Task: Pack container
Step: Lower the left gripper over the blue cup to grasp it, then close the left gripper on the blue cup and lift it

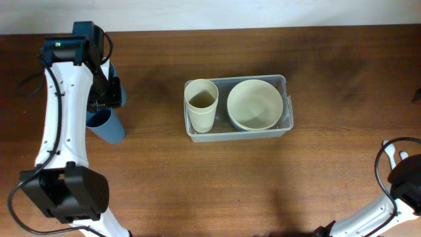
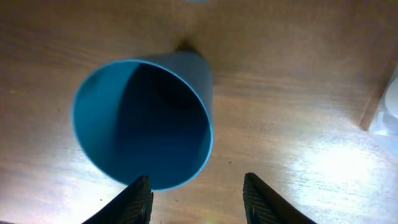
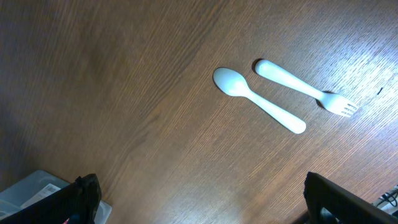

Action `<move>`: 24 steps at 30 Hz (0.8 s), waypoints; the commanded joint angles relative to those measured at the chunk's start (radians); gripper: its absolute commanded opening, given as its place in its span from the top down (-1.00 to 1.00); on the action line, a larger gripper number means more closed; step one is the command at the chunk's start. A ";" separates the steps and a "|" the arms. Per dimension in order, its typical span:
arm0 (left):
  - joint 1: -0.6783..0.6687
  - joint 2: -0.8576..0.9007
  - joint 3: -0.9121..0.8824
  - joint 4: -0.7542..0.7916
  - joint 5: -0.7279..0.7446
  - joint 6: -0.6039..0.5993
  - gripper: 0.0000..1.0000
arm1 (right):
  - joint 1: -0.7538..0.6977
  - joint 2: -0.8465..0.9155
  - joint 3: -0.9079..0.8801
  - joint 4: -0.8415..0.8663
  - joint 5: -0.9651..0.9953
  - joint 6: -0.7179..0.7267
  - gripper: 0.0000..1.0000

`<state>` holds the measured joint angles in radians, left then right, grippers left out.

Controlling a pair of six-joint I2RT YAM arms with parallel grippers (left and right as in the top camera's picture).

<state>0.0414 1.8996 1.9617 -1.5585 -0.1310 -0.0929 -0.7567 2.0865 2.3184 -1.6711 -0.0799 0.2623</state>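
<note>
The clear plastic container point(image 1: 287, 125) sits at the table's middle. It holds a cream cup point(image 1: 201, 103) on its left and a cream bowl point(image 1: 255, 104) on its right. A blue cup point(image 2: 144, 118) stands at the left of the table, its mouth facing the left wrist camera. My left gripper point(image 2: 196, 180) hovers over it, open; the left finger point(image 2: 138, 200) overlaps the cup's near rim and the right finger stands clear over bare wood. My right gripper point(image 3: 202, 190) is wide open above the table with nothing between its fingers.
A white spoon point(image 3: 256, 98) and a white fork point(image 3: 306, 87) lie side by side on the wood ahead of the right gripper. A corner of the container point(image 3: 31, 190) shows by its left finger. The right arm point(image 1: 401, 181) is at the table's lower right.
</note>
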 commanded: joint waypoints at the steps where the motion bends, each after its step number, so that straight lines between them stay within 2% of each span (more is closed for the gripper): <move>1: 0.003 -0.012 -0.067 0.031 0.038 0.020 0.02 | 0.004 -0.002 -0.003 0.003 -0.005 0.008 -0.98; 18: 0.003 -0.012 -0.248 0.140 0.057 0.020 0.04 | 0.004 -0.002 -0.003 0.003 -0.005 0.008 -0.98; 24: 0.003 -0.013 -0.262 0.143 0.103 0.019 0.96 | 0.004 -0.002 -0.003 0.003 -0.005 0.008 -0.98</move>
<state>0.0414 1.8996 1.7100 -1.4151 -0.0681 -0.0834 -0.7567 2.0865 2.3184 -1.6711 -0.0799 0.2623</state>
